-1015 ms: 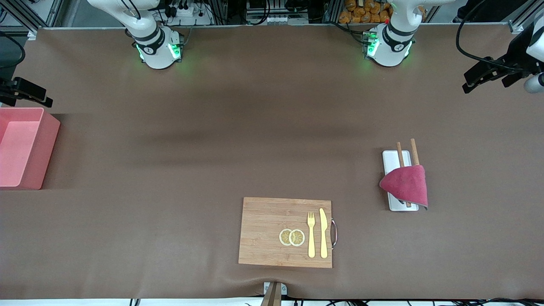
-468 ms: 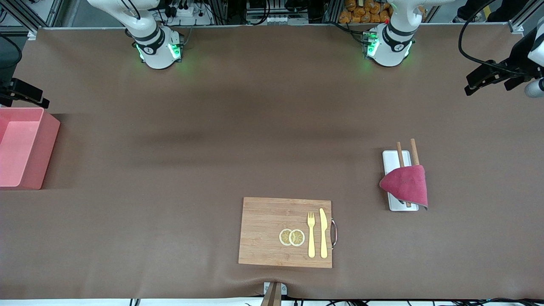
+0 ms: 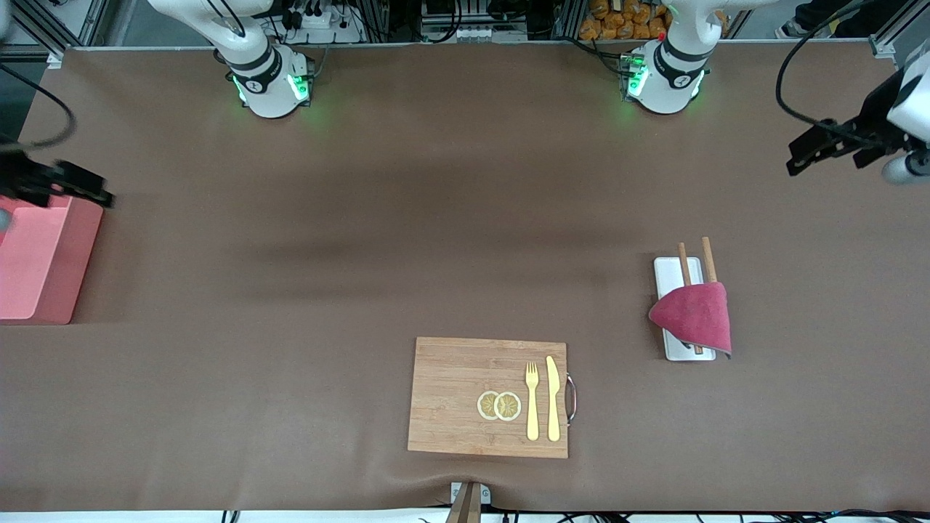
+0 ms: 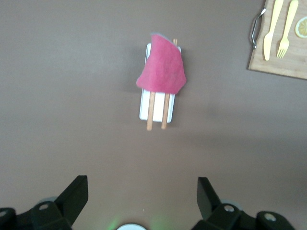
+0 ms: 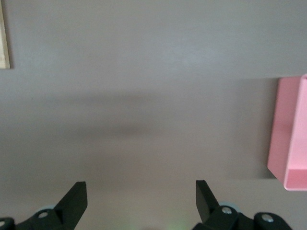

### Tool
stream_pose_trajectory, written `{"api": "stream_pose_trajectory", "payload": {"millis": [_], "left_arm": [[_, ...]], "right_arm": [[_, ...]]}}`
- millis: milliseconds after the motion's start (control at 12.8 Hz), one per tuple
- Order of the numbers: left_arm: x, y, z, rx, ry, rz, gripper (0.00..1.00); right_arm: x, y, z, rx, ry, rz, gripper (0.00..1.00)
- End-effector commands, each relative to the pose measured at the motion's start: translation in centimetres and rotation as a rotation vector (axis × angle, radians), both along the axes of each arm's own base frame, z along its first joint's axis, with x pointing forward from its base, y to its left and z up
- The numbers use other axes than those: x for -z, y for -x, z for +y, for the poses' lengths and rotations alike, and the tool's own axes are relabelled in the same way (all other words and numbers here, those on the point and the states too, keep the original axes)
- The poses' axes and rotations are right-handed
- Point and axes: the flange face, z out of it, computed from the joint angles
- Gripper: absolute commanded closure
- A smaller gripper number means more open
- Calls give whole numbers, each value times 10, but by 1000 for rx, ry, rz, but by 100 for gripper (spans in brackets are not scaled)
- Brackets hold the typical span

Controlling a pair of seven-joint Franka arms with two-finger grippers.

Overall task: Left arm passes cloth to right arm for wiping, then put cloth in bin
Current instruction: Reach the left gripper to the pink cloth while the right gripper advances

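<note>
The crimson-pink cloth [image 3: 694, 315] lies draped over two wooden chopsticks [image 3: 708, 258] on a small white tray [image 3: 670, 270], toward the left arm's end of the table; it also shows in the left wrist view [image 4: 162, 70]. The pink bin [image 3: 40, 254] stands at the right arm's end; its corner shows in the right wrist view [image 5: 290, 139]. My left gripper [image 3: 828, 147] is open and empty, high over the table's edge at the left arm's end. My right gripper [image 3: 69, 187] is open and empty, over the bin's wall farthest from the front camera.
A wooden board [image 3: 465, 396] with a metal handle lies near the front edge and carries two lemon slices [image 3: 499, 405], a yellow fork [image 3: 532, 401] and a yellow knife [image 3: 553, 398]. The board's corner shows in the left wrist view [image 4: 280, 52].
My right gripper has shifted and sunk slightly by the bin's edge. My left gripper has shifted slightly. The cloth and tray have not moved.
</note>
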Motion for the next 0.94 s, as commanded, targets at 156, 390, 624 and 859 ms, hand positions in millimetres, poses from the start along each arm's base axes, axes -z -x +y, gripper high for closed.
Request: {"api": "stream_pose_trajectory", "payload": {"millis": [156, 390, 624, 859], "left_arm": [[96, -15, 0, 13, 4, -26, 0], [164, -32, 3, 15, -7, 18, 0], [215, -54, 0, 15, -11, 31, 5], [263, -72, 2, 27, -30, 37, 18]], "right_arm": [[73, -48, 32, -47, 14, 29, 0], [121, -72, 39, -62, 26, 26, 0], [155, -91, 64, -97, 28, -21, 0], [162, -101, 95, -91, -71, -90, 0]]}}
